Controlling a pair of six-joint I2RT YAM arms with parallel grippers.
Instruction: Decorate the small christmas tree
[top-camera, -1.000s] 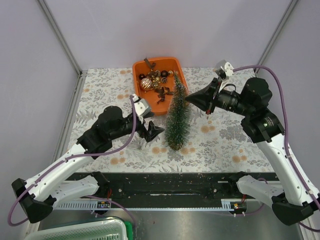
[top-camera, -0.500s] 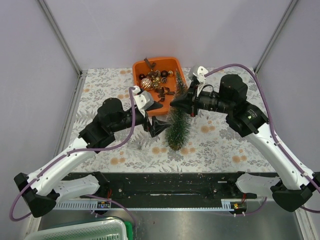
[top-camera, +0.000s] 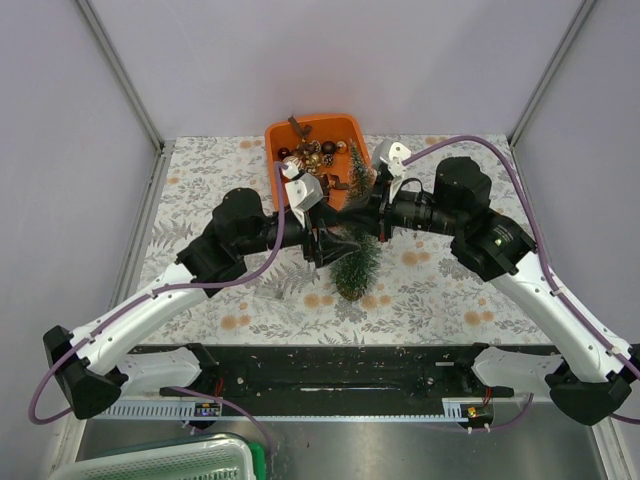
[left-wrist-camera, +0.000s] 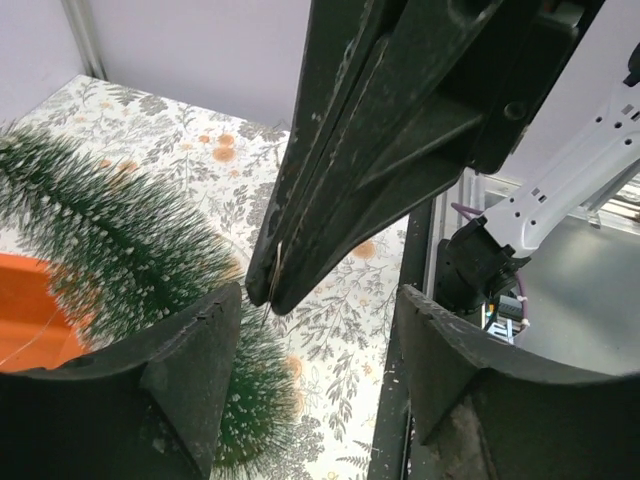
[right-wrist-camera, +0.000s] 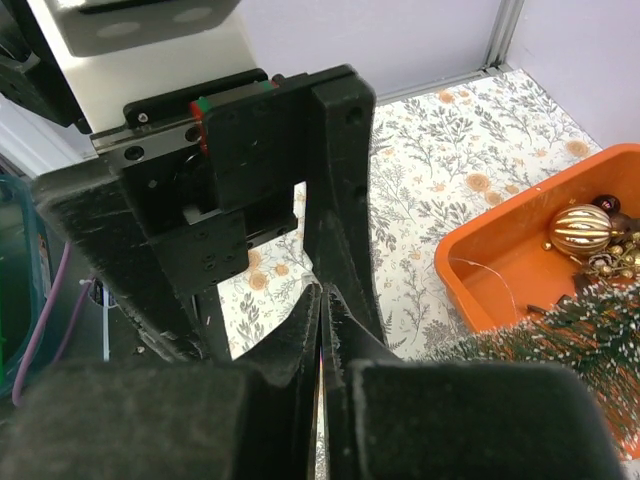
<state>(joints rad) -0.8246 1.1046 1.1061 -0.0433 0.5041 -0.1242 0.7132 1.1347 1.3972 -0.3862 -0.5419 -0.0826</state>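
Observation:
The small christmas tree (top-camera: 356, 268) stands on the patterned cloth just in front of the orange tray (top-camera: 274, 133); its frosted bristles also show in the left wrist view (left-wrist-camera: 110, 235) and the right wrist view (right-wrist-camera: 560, 345). My left gripper (top-camera: 343, 245) is at the tree's left flank, open (left-wrist-camera: 320, 345). My right gripper (top-camera: 354, 227) reaches in from the right, shut, its tips (left-wrist-camera: 268, 292) lying between the left fingers (left-wrist-camera: 195, 365). A thin pale thread (left-wrist-camera: 281, 255) sits in the seam of the right tips. The right wrist view shows shut pads (right-wrist-camera: 322, 300) facing the left gripper's fingers (right-wrist-camera: 340, 180).
The tray holds several ornaments, among them a gold striped ball (right-wrist-camera: 580, 228) and dark brown pieces (top-camera: 318, 155). A fine wire (right-wrist-camera: 482, 266) arcs over the tray's near corner. Grey side walls (top-camera: 70, 150) flank the cloth, and a black rail (top-camera: 330, 365) runs along its near edge.
The right arm swung left across the treetop and the left arm pushed right, so the two grippers now meet beside the tree, the left jaws bracketing the shut right tips.

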